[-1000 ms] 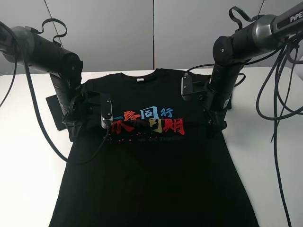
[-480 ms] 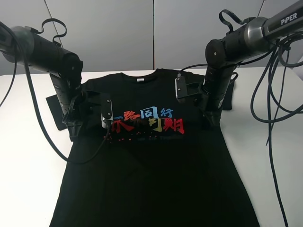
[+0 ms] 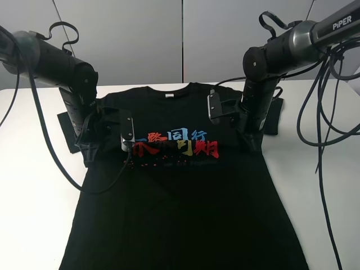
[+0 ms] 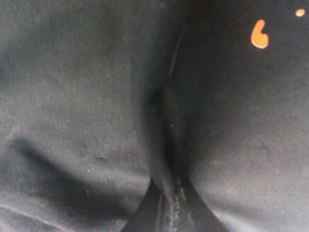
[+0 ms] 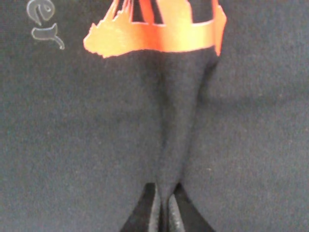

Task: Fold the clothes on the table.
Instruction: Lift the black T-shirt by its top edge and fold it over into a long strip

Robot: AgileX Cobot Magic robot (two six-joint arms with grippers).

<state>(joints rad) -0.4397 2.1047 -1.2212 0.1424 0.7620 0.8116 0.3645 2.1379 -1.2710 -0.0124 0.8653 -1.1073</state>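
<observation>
Right arm has edged inward over the past second, so the right sleeve [image 3: 273, 115] now shows beside it, while the left arm has barely shifted. A black T-shirt [image 3: 180, 219] lies face up in the middle of the white table [image 3: 34, 225], its hem nearest the camera and running out of view and its collar [image 3: 166, 93] at the far side. The left arm's cable [image 3: 104, 188] loops down onto the cloth on the near side. At chest height the left gripper [image 4: 171, 215] has its jaws closed on a narrow ridge of black fabric just left of the printed characters [image 3: 177, 143]. The right gripper [image 5: 163, 212] is likewise pinched tight on a raised pleat just below the orange print. Both holds look slim, so either pleat could slip free once the arms lift. A pinch that took only the top layer would pull front from back and bunch the fold. Uneven travel between the two arms would likely skew the crease. The drooping cable could snag or drag the cloth as the left arm moves. Whether both layers are held cannot be told from these views. By count there is one T-shirt, one table, two arms and two grippers, both gripping. Two sleeves are in sight, the left sleeve [image 3: 66, 132] spread out beyond its arm. One block of red, blue and yellow characters crosses the chest. The grey panelled wall [image 3: 140, 39] stands behind.
</observation>
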